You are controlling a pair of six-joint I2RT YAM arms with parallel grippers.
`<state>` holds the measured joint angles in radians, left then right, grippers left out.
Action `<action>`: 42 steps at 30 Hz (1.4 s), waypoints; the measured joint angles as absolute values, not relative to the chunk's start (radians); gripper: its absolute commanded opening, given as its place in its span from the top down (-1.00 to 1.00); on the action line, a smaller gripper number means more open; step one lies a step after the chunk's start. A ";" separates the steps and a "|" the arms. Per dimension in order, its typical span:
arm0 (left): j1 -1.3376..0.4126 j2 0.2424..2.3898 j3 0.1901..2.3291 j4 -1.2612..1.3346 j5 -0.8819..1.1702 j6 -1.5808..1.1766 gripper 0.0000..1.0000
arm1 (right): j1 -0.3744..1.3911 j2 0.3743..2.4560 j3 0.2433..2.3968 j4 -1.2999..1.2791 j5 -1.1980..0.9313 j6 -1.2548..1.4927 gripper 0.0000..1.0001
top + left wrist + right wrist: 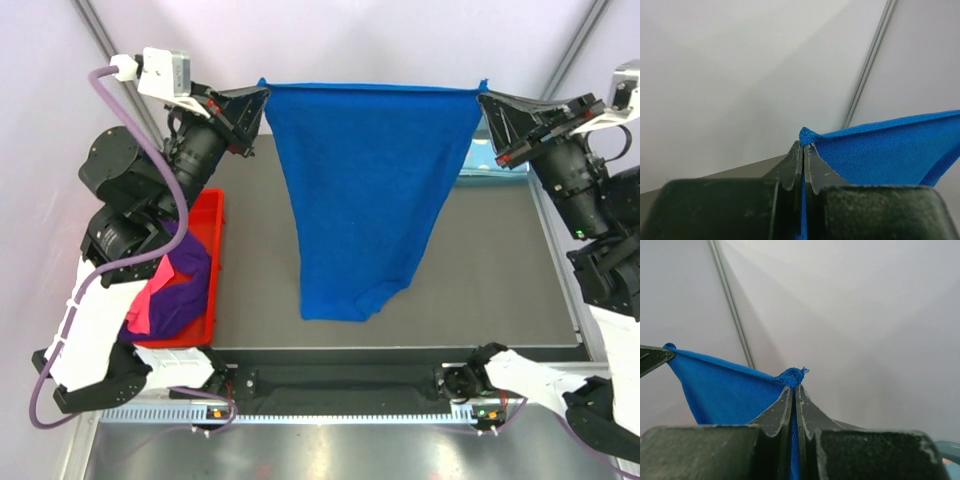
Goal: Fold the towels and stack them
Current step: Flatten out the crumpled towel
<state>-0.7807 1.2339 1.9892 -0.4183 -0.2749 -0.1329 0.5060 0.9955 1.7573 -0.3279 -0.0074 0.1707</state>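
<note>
black fingers (790, 167) of the left gripper (803, 149) fill the bottom of the left wrist view. they are pressed together on one corner of the blue towel (880, 150). a small tuft of cloth pokes out just above the tips, and the hem runs off to the right.

the right wrist view mirrors this. the right gripper (794, 389) has its fingers (812, 415) clamped on the opposite corner. a frayed tuft sticks up past the tips, and the hem stretches away to the left, where the other gripper's tip shows at the frame edge.

from above, the two grippers sit well apart over the far side of the table (520, 290), the left one at the towel's upper left corner and the right one at its upper right. the top edge is pulled taut and nearly straight between them. the towel hangs from that edge as one flat sheet, narrowing toward its lower end over the middle of the table. whether that end touches the surface cannot be told.

at the left, the bin (213, 215) holds a purple towel (185, 290) and a pink towel (150, 298), bunched together beside the left arm.
</note>
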 measured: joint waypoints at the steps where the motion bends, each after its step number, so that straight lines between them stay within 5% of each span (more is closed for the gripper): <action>1: -0.781 1.230 1.991 -0.418 -0.265 -0.136 1.00 | 0.506 0.993 1.764 -0.333 -0.010 0.176 1.00; 42: -0.788 1.158 2.021 -0.395 -0.145 -0.161 1.00 | 0.508 0.964 1.827 -0.299 -0.127 0.256 1.00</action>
